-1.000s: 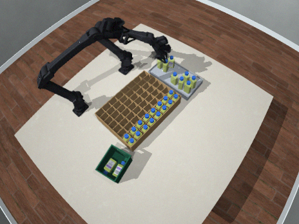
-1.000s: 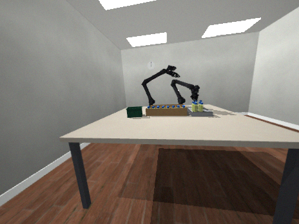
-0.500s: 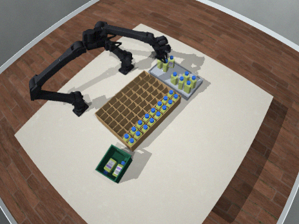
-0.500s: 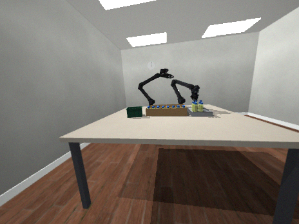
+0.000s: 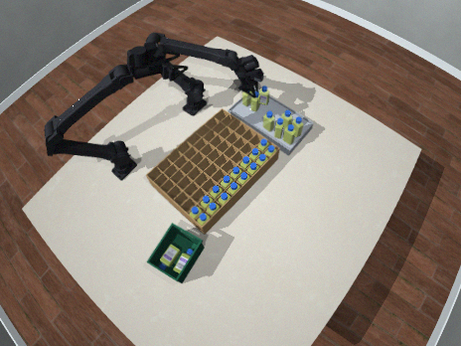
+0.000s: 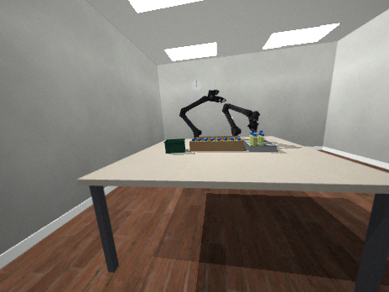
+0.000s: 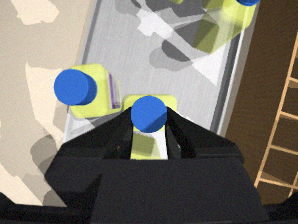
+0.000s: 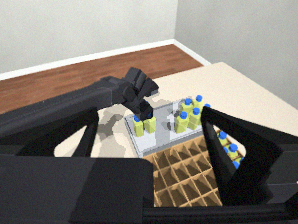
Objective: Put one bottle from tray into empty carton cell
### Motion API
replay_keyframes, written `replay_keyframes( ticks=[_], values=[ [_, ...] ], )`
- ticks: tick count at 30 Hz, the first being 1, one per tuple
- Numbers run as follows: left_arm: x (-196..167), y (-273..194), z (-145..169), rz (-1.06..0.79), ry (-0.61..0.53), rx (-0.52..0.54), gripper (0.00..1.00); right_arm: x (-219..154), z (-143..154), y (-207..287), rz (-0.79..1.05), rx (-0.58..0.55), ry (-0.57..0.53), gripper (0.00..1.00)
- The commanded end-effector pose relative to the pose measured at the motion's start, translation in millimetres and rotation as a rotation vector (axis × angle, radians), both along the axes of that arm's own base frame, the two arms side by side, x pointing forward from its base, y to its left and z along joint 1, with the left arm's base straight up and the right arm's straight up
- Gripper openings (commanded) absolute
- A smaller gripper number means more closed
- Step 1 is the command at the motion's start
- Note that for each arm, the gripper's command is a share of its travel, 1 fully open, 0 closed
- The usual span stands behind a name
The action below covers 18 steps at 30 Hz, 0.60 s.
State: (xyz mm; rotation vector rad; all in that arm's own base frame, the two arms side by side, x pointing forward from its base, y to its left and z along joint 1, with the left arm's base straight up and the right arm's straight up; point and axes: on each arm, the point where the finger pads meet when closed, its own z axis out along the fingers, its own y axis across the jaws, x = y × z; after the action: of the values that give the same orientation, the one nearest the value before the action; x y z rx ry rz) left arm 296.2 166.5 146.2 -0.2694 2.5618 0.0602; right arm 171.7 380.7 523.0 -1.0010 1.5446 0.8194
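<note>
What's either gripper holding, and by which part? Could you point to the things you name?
The right gripper [image 5: 185, 70] [image 6: 224, 100] [image 8: 149, 112] holds nothing. For the left gripper [image 5: 255, 93] [image 6: 254, 129] [image 7: 149, 112] [image 8: 150, 115], it can't be told; its fingers flank a bottle [image 5: 254, 102] [image 7: 149, 111] [image 8: 150, 126] near its cap.

Ok so my black, jointed right arm [image 5: 86, 101] [image 6: 193, 105] [image 8: 75, 185] has pulled back from the left one over the last second, elbow now lower and further out.
</note>
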Motion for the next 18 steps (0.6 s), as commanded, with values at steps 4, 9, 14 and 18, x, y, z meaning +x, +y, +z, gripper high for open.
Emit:
replay_keyframes(
  ticks=[4,9,14,18],
  values=[
    [14,9,52,-0.012,-0.065,0.049,0.22,6,21,-2,-0.016,0.052,-0.014,1.00],
    [12,7,94,-0.013,-0.068,0.050,0.22,6,21,-2,-0.016,0.052,-0.014,1.00],
    [11,6,111,-0.014,-0.070,0.053,0.22,6,21,-2,-0.016,0.052,-0.014,1.00],
    [11,7,123,-0.014,-0.060,0.046,0.22,6,21,-2,-0.016,0.052,-0.014,1.00]
  ],
)
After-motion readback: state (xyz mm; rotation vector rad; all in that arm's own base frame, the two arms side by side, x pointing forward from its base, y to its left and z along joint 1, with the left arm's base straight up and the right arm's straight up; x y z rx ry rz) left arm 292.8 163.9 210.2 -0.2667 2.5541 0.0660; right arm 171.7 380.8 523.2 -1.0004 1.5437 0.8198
